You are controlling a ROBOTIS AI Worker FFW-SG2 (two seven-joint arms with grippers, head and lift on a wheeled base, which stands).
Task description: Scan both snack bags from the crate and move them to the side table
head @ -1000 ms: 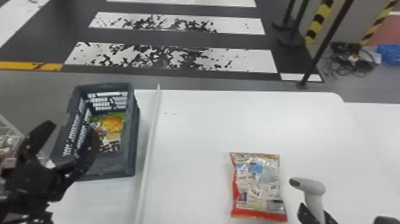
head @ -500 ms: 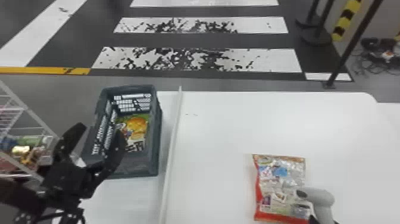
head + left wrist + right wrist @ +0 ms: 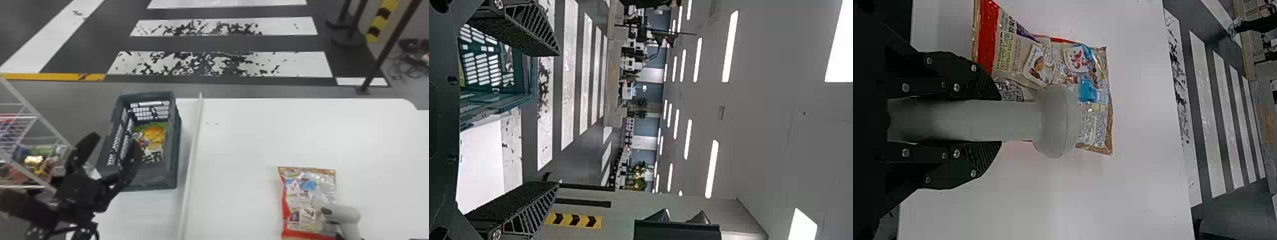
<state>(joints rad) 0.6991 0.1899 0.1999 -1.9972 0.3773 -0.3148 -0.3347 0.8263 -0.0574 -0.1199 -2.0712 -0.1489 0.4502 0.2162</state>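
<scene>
In the head view my left gripper [image 3: 111, 143] stands open at the near left corner of the crate [image 3: 174, 153], with nothing held. One snack bag [image 3: 154, 137], green and orange, lies inside the crate. The other snack bag [image 3: 306, 198], red-edged, lies flat on the table. Over its near right part is the grey-white scanner [image 3: 344, 215], held from the bottom edge. In the right wrist view, my right gripper [image 3: 995, 121] is shut on the scanner handle [image 3: 978, 120], and its head covers part of the bag [image 3: 1013, 55]. My left gripper [image 3: 558, 117] appears wide open in its wrist view.
A white ridge [image 3: 191, 153] runs along the white table [image 3: 255, 137] between crate and loose bag. At the left stands a white wire rack [image 3: 35, 118] holding several packaged items. Black posts [image 3: 380, 57] stand on the floor beyond the table.
The head view has swung left, shifting the table and crate rightward in it and bringing more of the rack in. The scanner in my right gripper has moved left, over the loose bag.
</scene>
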